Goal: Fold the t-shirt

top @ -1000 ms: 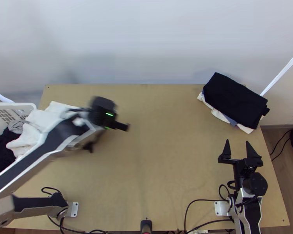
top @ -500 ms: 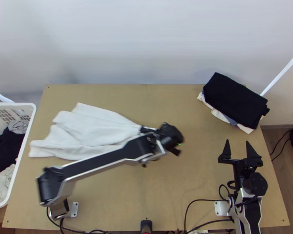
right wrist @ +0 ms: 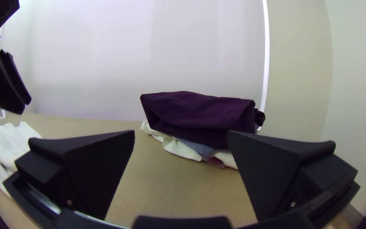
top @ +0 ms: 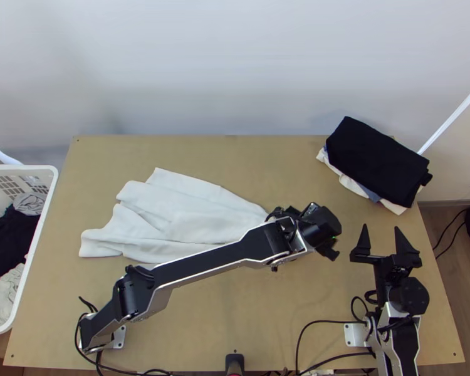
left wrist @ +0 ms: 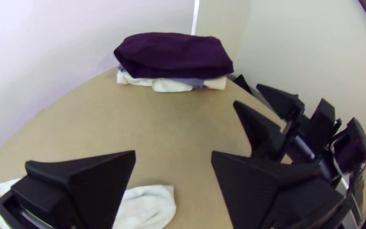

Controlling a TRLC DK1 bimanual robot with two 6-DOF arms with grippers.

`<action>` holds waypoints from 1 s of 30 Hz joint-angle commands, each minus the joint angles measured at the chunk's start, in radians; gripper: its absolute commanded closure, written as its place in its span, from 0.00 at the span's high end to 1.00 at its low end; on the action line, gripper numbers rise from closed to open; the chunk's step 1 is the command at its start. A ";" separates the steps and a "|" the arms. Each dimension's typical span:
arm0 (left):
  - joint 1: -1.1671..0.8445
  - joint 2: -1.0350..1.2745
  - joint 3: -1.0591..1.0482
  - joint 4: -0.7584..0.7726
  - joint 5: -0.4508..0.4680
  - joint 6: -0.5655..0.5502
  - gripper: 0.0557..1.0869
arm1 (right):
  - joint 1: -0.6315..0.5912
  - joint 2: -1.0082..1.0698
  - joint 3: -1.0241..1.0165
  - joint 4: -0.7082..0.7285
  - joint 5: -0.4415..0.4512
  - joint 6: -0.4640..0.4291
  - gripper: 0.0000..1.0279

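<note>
1. Up on the top view now: catches the left gripper (top: pixel 302 257) out past the middle of the table (top: pixel 260 169), with its two fingertips well apart. Follows the left arm (top: pixel 203 258) back from there to its base. Finds the white t-shirt (top: pixel 185 216) lying in loose, uneven folds, fanning out from beside those left jaws towards the white basket (top: pixel 34 250), and loses its narrow end beneath the arm. Swings over to the right gripper (top: pixel 380 229), aiming up the table with jaws spread, and spots the dark folded cloth (top: pixel 379 160) just beyond its tips, on top of the paler cloths (top: pixel 349 183).

2. Down to the left wrist view: looks straight out between the jaws of the left gripper (left wrist: pixel 173 152), standing wide open. Sees a rounded end of the white t-shirt low in the gap, partly behind one finger, with more of it past that same finger. Can't call any contact there. Picks out the dark folded cloth well beyond the gap, and the right gripper past the other finger.

3. And on to the right wrist view: shows the right gripper (right wrist: pixel 181 132) with jaws wide apart too. Has the dark folded cloth ahead, beyond the gap, partly behind one finger. Gets the white t-shirt out past the opposite finger, on the left gripper's side.
</note>
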 commanded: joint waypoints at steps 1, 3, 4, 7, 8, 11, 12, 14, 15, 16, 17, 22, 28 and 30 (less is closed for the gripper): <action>-0.001 -0.048 0.035 0.018 0.008 -0.013 0.96 | -0.006 -0.005 -0.007 -0.014 0.003 -0.020 0.96; 0.019 -0.083 0.032 0.018 0.009 -0.012 0.96 | -0.006 -0.005 -0.007 -0.014 0.003 -0.020 0.96; 0.041 -0.097 0.032 0.018 0.008 -0.013 0.96 | -0.006 -0.005 -0.007 -0.014 0.003 -0.020 0.96; 0.100 -0.168 0.016 -0.018 0.008 0.000 0.96 | -0.006 -0.005 -0.007 -0.014 0.003 -0.020 0.96; 0.120 -0.192 0.008 -0.039 0.009 0.004 0.96 | -0.006 -0.005 -0.007 -0.014 0.003 -0.020 0.96; 0.208 -0.280 -0.024 -0.085 0.009 0.017 0.96 | -0.006 -0.005 -0.007 -0.014 0.003 -0.020 0.96; 0.235 -0.300 -0.026 -0.110 0.009 0.030 0.96 | -0.006 -0.005 -0.007 -0.014 0.003 -0.020 0.96; 0.303 -0.338 -0.027 -0.159 0.009 0.042 0.96 | -0.006 -0.005 -0.007 -0.014 0.003 -0.020 0.96; 0.334 -0.356 -0.027 -0.183 0.009 0.060 0.96 | -0.006 -0.005 -0.007 -0.014 0.003 -0.020 0.96; 0.370 -0.373 -0.029 -0.205 0.009 0.066 0.96 | -0.006 -0.005 -0.007 -0.014 0.003 -0.020 0.96; 0.404 -0.392 -0.029 -0.229 0.012 0.076 0.96 | -0.006 -0.005 -0.007 -0.014 0.003 -0.020 0.96; 0.564 -0.470 -0.030 -0.369 0.089 0.106 0.96 | -0.006 -0.005 -0.007 -0.014 0.003 -0.020 0.96; 0.709 -0.560 -0.095 -0.518 0.127 0.108 0.96 | -0.006 -0.005 -0.007 -0.014 0.003 -0.020 0.96; 0.761 -0.600 -0.146 -0.532 0.143 0.108 0.96 | -0.006 -0.005 -0.007 -0.014 0.003 -0.020 0.96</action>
